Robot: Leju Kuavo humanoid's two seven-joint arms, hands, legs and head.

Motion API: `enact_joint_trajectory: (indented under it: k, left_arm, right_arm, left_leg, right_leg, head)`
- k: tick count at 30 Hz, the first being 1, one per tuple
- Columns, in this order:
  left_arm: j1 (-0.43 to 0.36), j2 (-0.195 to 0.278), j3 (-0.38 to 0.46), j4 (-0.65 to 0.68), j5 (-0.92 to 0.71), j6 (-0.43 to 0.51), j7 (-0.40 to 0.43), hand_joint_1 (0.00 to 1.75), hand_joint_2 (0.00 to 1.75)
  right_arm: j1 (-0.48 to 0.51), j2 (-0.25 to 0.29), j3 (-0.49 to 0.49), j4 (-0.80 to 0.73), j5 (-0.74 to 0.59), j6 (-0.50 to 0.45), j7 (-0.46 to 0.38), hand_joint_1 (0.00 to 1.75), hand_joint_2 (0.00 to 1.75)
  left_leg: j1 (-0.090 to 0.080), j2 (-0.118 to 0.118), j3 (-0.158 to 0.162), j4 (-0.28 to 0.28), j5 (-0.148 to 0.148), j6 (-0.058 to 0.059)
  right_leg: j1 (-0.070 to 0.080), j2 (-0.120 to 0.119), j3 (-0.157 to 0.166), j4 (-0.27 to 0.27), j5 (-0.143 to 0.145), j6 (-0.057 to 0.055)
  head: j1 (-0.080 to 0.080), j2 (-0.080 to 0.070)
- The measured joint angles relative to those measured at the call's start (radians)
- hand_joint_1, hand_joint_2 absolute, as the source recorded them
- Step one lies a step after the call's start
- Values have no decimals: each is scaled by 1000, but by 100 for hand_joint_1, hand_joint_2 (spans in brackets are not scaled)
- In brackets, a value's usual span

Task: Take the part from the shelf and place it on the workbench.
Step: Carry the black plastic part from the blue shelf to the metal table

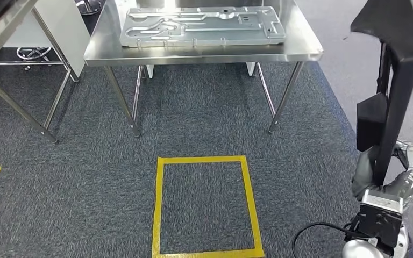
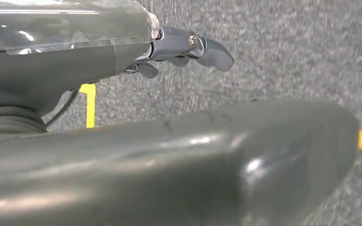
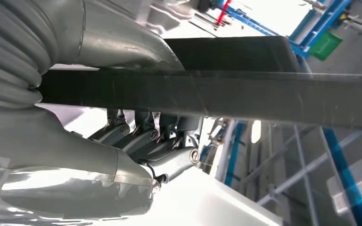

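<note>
My right hand (image 1: 408, 185) grips a long black part (image 1: 395, 80) at the right edge of the head view. The part stands nearly upright, with a wide black top end. In the right wrist view the fingers (image 3: 146, 136) are wrapped around the black part (image 3: 264, 94). The steel workbench (image 1: 204, 55) stands ahead, across the carpet. My left hand (image 2: 99, 70) hangs over the carpet with its fingers (image 2: 207, 49) apart and nothing in it.
A large silver pressed metal plate (image 1: 201, 26) lies on the workbench. A yellow taped square (image 1: 158, 204) marks the carpet in front of it. Another steel table (image 1: 11, 21) stands at the left. A black cable (image 1: 312, 228) loops near my right side.
</note>
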State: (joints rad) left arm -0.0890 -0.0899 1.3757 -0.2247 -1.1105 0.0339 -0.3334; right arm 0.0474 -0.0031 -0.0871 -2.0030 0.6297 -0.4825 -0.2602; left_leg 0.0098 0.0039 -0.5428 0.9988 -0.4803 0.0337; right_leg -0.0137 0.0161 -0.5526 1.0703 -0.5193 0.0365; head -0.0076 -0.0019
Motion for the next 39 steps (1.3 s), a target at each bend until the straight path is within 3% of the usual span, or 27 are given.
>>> enact_joint_trajectory:
  k: [3,4,5,6,8,10,14,16,18,20,21,22,23,25,26,29,30,32,34,36,37,39]
  left_arm:
    - [-2,1,-5,0,-5,-5,-1,0,0]
    - [-2,1,-7,0,-6,-7,-2,0,0]
    - [-1,1,-10,0,-8,-8,-1,0,0]
    - [0,1,-12,0,-10,-9,-1,0,0]
    - [0,0,-16,0,-12,-9,0,0,0]
    - [-2,0,-17,0,-12,-9,0,0,0]
    - [-3,2,-18,0,-16,-9,3,0,0]
    - [-6,2,-26,0,-39,-14,7,0,0]
    - [-9,3,-50,0,-85,-26,14,0,0]
    - [-6,3,-77,0,-116,-33,23,0,0]
    - [-4,3,-86,0,-123,-34,27,0,0]
    - [-3,4,-94,0,-127,-34,29,0,0]
    - [-3,7,-100,0,-130,-34,31,0,0]
    - [-8,15,-111,0,-136,-33,32,0,0]
    - [-11,20,-116,0,-139,-33,33,0,0]
    - [-20,21,-130,0,-150,-35,37,0,0]
    - [-23,21,-135,0,-153,-36,38,0,0]
    - [-30,21,-141,0,-156,-39,39,0,0]
    - [-32,21,-143,0,-156,-40,40,0,0]
    - [-29,20,-144,0,-159,-44,43,0,0]
    - [-28,20,-145,1,-162,-46,46,0,0]
    - [-31,20,-148,1,-166,-49,50,0,0]
  right_arm:
    - [-86,-38,-31,55,-8,37,24,175,175]
    - [-108,-48,-38,75,-6,45,31,175,175]
    - [-129,-56,-44,96,-1,50,39,175,175]
    - [-151,-64,-48,116,6,52,46,175,175]
    - [-193,-78,-57,151,20,52,55,175,175]
    - [-221,-89,-63,178,24,52,58,175,175]
    - [-251,-98,-70,214,26,71,80,175,175]
    - [-277,-111,-74,235,21,92,125,175,175]
    - [-274,-145,-97,251,4,106,175,175,175]
    - [-263,-176,-138,261,0,133,199,175,175]
    - [-268,-182,-155,268,13,148,204,175,175]
    - [-282,-185,-165,278,38,159,211,175,175]
    - [-299,-185,-169,290,69,167,221,175,175]
    - [-342,-185,-163,322,133,180,250,175,175]
    - [-364,-184,-154,342,161,189,268,175,175]
    - [-440,-184,-106,411,233,217,326,175,175]
    - [-467,-184,-87,436,250,222,340,175,175]
    - [-512,-184,-54,477,270,227,355,175,175]
    - [-539,-185,-32,510,280,233,363,175,175]
    - [-560,-184,-10,543,300,257,374,175,175]
    - [-576,-182,4,564,316,274,380,175,175]
    - [-616,-174,42,615,351,309,389,175,175]
  left_leg:
    - [0,0,11,-2,-8,6]
    - [0,0,15,-2,-13,5]
    - [0,0,22,-2,-19,4]
    - [1,-1,32,-2,-26,2]
    - [1,-1,55,-3,-43,-6]
    - [1,-1,68,-5,-58,-17]
    - [-1,1,70,25,-63,-40]
    - [0,0,14,124,-75,-44]
    - [0,0,-78,253,-120,-44]
    - [-2,0,-140,307,-146,-38]
    - [-4,0,-148,287,-130,-32]
    - [-8,0,-144,239,-92,-21]
    - [-17,0,-133,173,-35,-5]
    - [-34,-4,-112,70,44,21]
    - [-40,-6,-106,42,59,28]
    - [-39,-7,-71,4,54,32]
    - [-37,-6,-57,-4,55,34]
    - [-30,-7,-35,-15,54,33]
    - [-21,-12,-17,-17,40,28]
    - [-8,-18,9,-17,18,16]
    - [-1,-20,24,-16,6,8]
    - [7,-20,50,-8,-23,-11]
  right_leg:
    - [-3,-8,-113,176,-73,10]
    - [-4,-9,-147,216,-78,13]
    - [-5,-10,-164,223,-62,16]
    - [-7,-11,-160,189,-26,18]
    - [-9,-16,-116,57,67,16]
    - [-3,-22,-87,-34,100,4]
    - [0,-18,-69,-48,82,-31]
    - [-2,-15,-51,-52,71,-43]
    - [3,-17,-32,-52,53,-49]
    - [10,-21,-10,-53,34,-53]
    - [14,-20,3,-53,25,-55]
    - [18,-17,17,-53,15,-57]
    - [20,-13,29,-54,6,-59]
    - [23,-2,49,-57,-11,-55]
    - [22,1,56,-56,-15,-50]
    - [19,4,67,-42,-11,-33]
    - [18,2,57,-21,-15,-27]
    - [12,-4,-2,79,-44,-14]
    - [1,-5,-88,188,-90,2]
    - [-14,-8,-137,200,-104,17]
    - [-21,-11,-141,162,-80,26]
    - [-38,-21,-133,35,43,44]
  head:
    - [3,0]
    - [3,0]
    - [3,0]
    - [3,0]
    - [3,0]
    - [5,0]
    - [5,0]
    - [0,0]
    - [-5,0]
    - [-6,0]
    - [-6,0]
    - [-6,0]
    - [-6,0]
    - [-4,0]
    - [-2,0]
    - [-3,0]
    - [-3,0]
    - [-1,0]
    - [0,0]
    - [0,0]
    - [0,0]
    - [3,0]
